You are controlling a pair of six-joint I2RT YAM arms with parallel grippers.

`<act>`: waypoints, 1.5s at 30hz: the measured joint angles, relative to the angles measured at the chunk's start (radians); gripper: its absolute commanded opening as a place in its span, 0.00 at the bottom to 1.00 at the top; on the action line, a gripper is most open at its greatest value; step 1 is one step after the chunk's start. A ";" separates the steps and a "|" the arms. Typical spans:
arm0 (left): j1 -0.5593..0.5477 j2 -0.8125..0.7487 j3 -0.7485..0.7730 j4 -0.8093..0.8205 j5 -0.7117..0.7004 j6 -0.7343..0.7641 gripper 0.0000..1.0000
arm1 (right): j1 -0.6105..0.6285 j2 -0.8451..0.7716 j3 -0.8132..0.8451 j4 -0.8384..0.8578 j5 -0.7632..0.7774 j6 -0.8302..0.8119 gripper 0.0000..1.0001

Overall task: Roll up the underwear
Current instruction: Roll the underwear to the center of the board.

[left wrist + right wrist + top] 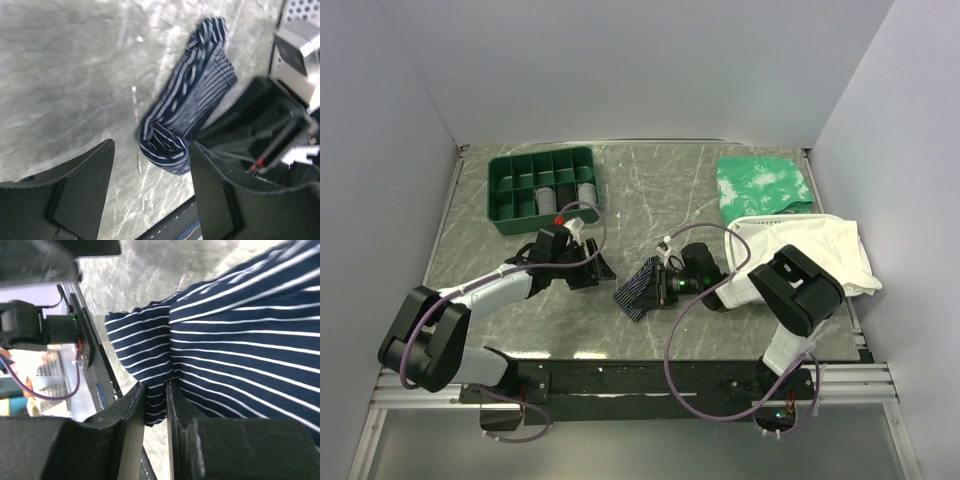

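The underwear [640, 288] rests bunched on the worktop [650, 190], at lower centre of the overhead view. The right end effector [156, 390] is pinched narrow on a fold at the garment's edge. The left end effector [150, 150] stands wide and holds nothing, just left of the garment. A green tray [545, 190] sits upper left. A white cloth [820, 250] and a mottled green cloth [765, 185] lie at right.

Left claw [150, 147], fingers spread wide, hovers near the bunched striped underwear [195, 95] on the table [65, 75]
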 measured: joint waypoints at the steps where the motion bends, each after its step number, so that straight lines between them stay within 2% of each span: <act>1: -0.005 0.000 -0.004 0.009 0.007 0.003 0.67 | -0.006 0.011 0.000 0.008 -0.006 0.011 0.13; 13: -0.080 0.003 -0.083 0.158 0.061 0.008 0.68 | -0.040 0.052 0.030 0.003 -0.029 0.039 0.17; 29: -0.103 0.069 -0.132 0.295 0.023 -0.051 0.72 | -0.060 0.069 0.075 -0.065 -0.057 0.004 0.19; 40: -0.122 0.169 -0.132 0.447 -0.003 -0.106 0.66 | -0.060 0.078 0.091 -0.082 -0.069 -0.006 0.20; 45: -0.131 0.180 -0.146 0.486 -0.035 -0.137 0.58 | -0.061 0.078 0.091 -0.082 -0.071 -0.006 0.21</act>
